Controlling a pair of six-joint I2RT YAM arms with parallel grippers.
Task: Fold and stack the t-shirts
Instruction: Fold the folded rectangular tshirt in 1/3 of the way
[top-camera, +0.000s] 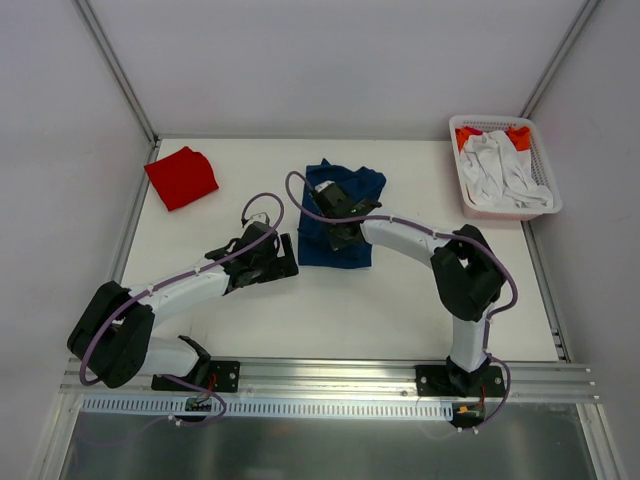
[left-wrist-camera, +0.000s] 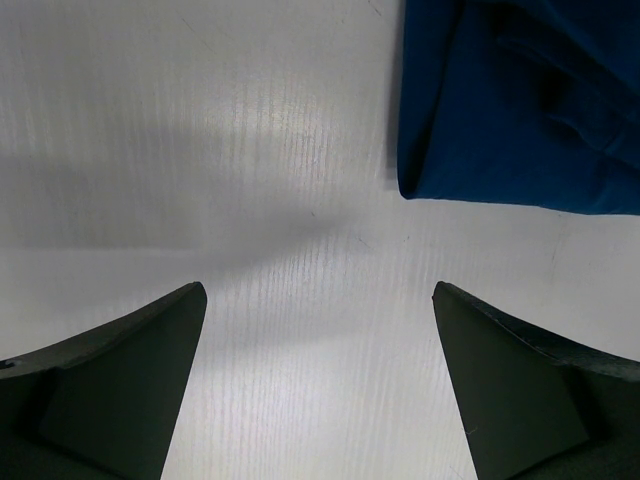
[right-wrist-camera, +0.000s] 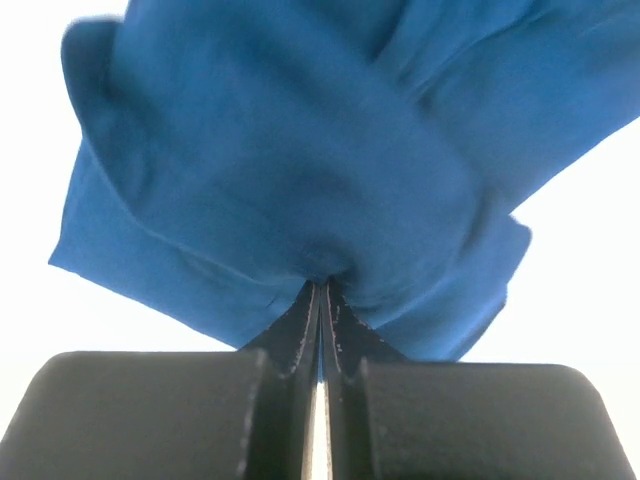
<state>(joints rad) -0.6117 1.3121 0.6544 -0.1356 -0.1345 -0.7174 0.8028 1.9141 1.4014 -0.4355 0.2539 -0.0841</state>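
The navy blue t-shirt (top-camera: 338, 218) lies partly folded in the middle of the table, its print hidden. My right gripper (top-camera: 338, 216) is over it and shut, pinching a fold of its cloth (right-wrist-camera: 300, 180) between the fingertips. My left gripper (top-camera: 283, 258) is open and empty just left of the shirt's near left corner (left-wrist-camera: 520, 110), low over the bare table. The red t-shirt (top-camera: 182, 177) lies folded at the far left corner.
A white slatted basket (top-camera: 503, 168) holding white and orange cloth stands at the far right corner. Metal frame posts and white walls bound the table (top-camera: 400, 310) at the back and sides.
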